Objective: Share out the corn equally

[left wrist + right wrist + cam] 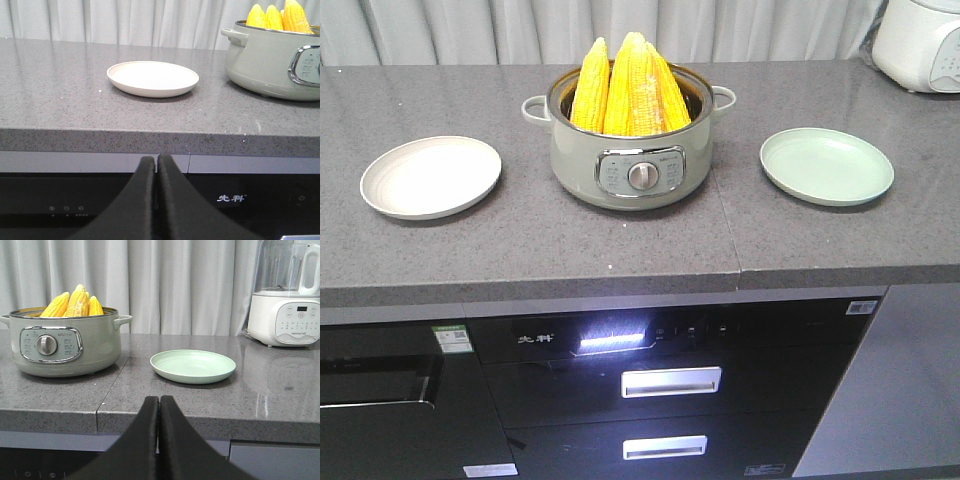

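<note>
Left tool (156,160) and right tool (158,401) both pinched closed, empty; corn (625,85) stands in the pot (578,160), between white plate (430,178) and green plate (827,166).

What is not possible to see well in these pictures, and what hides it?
Corn: lower parts hidden inside the pot, every view; exact count unclear.
Pot, left wrist view: cut off by right edge.
Blender, front view: cut off by the corner.
Left gripper and right gripper: only shut fingertips show; bottom edge cuts the rest.
</note>
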Robot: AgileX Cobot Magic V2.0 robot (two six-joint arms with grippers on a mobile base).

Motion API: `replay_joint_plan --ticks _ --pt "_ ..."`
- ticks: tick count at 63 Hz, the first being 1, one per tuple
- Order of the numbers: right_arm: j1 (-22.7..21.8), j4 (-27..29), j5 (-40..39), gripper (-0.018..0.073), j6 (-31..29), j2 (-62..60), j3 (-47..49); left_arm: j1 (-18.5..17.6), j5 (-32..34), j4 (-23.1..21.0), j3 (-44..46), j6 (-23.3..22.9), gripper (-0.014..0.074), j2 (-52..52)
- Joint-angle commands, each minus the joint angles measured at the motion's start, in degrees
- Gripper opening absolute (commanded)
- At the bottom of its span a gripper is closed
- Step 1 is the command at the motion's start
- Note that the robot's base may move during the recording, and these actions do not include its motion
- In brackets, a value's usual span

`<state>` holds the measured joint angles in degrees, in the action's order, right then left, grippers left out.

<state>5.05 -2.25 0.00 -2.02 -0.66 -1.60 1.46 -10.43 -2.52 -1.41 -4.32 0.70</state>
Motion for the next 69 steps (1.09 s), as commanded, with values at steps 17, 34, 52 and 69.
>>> replay_joint_plan --ticks 17,34,52,69 --pt "-0.45 -0.47 -4.67 -0.0005 -0.39 -0.48 -1.08 -0.01 4.05 -0.46 1.29 -0.15 -0.0006 0.81" --pt "-0.45 -0.47 -4.67 -0.0005 -0.39 -0.48 -1.08 -0.01 4.05 -0.46 1.29 -0.15 -0.0006 0.81" --pt "-0.45 -0.47 -4.67 -0.0005 -0.39 -0.48 -1.08 -0.01 4.05 -0.46 1.29 -0.15 -0.0006 0.81" --pt "-0.45 -0.47 -4.67 -0.0005 -0.39 -0.48 -1.08 -0.01 4.05 -0.46 1.29 -0.15 -0.0006 0.81"
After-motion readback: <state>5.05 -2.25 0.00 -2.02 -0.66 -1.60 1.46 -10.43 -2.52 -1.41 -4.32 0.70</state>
